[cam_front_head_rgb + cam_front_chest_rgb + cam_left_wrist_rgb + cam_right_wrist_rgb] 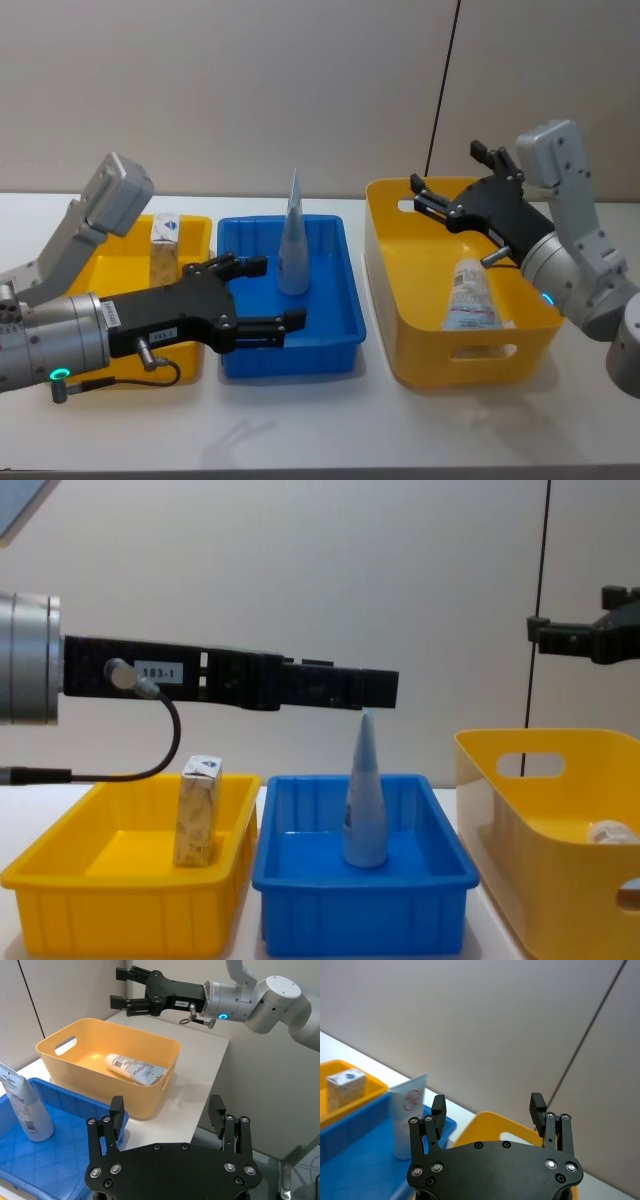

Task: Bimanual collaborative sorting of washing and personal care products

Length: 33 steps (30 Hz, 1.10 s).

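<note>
A pale-blue tube stands upright, point up, in the blue tray. A second tube lies inside the yellow basket. A small whitish pack with beige print stands in the yellow tray on the left. My left gripper hovers open and empty over the blue tray's front left part, just short of the standing tube. My right gripper is open and empty, raised above the basket's back left rim. From the side, the left gripper hangs level with the tube's tip.
The three containers stand in a row on a white table, against a plain wall. A dark seam runs down the wall behind the basket. Bare table lies in front of the trays and between the blue tray and the basket.
</note>
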Available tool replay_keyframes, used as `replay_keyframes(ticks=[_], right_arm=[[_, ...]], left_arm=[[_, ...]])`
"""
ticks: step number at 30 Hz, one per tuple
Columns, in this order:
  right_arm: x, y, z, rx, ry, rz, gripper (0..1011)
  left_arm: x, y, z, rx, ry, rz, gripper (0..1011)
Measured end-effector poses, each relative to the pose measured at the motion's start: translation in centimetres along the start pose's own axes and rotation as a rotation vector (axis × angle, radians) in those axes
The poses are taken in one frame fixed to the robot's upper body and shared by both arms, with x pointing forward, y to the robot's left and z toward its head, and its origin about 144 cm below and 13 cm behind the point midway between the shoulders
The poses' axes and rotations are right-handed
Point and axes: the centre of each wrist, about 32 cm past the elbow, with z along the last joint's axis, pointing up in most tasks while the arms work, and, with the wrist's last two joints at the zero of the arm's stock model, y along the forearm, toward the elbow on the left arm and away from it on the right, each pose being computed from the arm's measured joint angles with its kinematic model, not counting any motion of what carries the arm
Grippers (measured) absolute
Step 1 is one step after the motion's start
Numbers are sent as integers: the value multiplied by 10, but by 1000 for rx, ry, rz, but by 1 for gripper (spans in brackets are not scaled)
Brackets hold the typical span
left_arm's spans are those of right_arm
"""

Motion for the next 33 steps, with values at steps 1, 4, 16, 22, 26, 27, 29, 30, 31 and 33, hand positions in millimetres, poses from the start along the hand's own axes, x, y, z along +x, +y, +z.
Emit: replay_keyframes(ticks=[1, 4, 16, 22, 26, 27, 29, 30, 31, 33], right_arm=[[0, -1, 0, 4, 3, 7, 1002], [-1, -5, 2, 20, 17, 46, 1002], [-9, -26, 9, 67, 66, 193, 1002], [-15, -34, 11, 71, 81, 246, 1002], [-18, -37, 12, 72, 85, 269, 1002], [-19, -38, 13, 72, 86, 273, 1002], [-20, -39, 13, 73, 88, 283, 1002], [-20, -40, 13, 73, 89, 286, 1002], [-21, -40, 13, 73, 90, 289, 1002], [-22, -41, 14, 74, 92, 297, 1002]], left_arm=[[0, 0, 0, 0, 0, 0, 1001], [0, 0, 0, 0, 0, 0, 1001], [0, 0, 0, 0, 0, 0, 1001], [0, 0, 0, 0, 0, 0, 1001], [0, 0, 0, 0, 0, 0, 1001], [0, 0, 0, 0, 0, 0, 1001], [0, 0, 0, 0, 0, 0, 1001], [0, 0, 0, 0, 0, 0, 1001], [0, 0, 0, 0, 0, 0, 1001], [0, 0, 0, 0, 0, 0, 1001]])
